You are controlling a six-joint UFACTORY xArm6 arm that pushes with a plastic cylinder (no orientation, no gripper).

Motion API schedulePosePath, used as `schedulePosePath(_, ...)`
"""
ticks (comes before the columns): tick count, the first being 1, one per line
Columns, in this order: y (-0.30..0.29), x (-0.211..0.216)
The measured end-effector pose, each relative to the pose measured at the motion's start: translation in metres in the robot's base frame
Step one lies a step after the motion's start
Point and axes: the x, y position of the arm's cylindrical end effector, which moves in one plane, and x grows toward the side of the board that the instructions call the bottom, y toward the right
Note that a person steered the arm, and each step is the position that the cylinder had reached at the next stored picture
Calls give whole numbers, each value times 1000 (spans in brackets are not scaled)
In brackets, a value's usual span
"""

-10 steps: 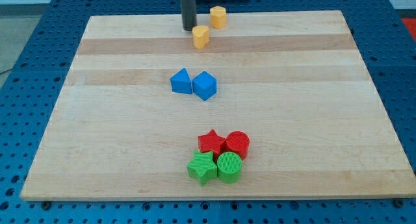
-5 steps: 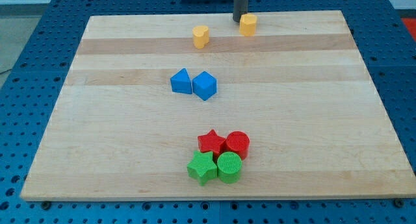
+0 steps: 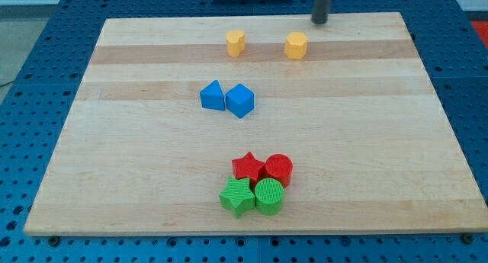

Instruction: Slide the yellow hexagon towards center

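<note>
The yellow hexagon [image 3: 296, 45] lies near the top of the wooden board [image 3: 137, 141], right of the middle. My tip [image 3: 319, 21] stands above and to the right of it, near the board's top edge, a short gap away and not touching it. A second yellow block, heart-like in shape [image 3: 235, 43], lies to the hexagon's left.
A blue triangular block [image 3: 213, 95] and a blue cube-like block [image 3: 240, 101] sit side by side left of the board's middle. Near the bottom are a red star [image 3: 248, 167], a red cylinder [image 3: 279, 170], a green star [image 3: 237, 197] and a green cylinder [image 3: 269, 196], clustered together.
The tip moved from the left of the yellow blocks to the right along the top edge. The yellow hexagon was pushed right and then down a little. Other blocks have not moved.
</note>
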Motion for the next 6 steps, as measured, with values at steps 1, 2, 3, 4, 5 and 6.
schedulePosePath(1,-33,59)
schedulePosePath(2,-68,108)
schedulePosePath(3,-70,109)
schedulePosePath(4,-44,56)
schedulePosePath(5,-71,41)
schedulePosePath(6,-97,122)
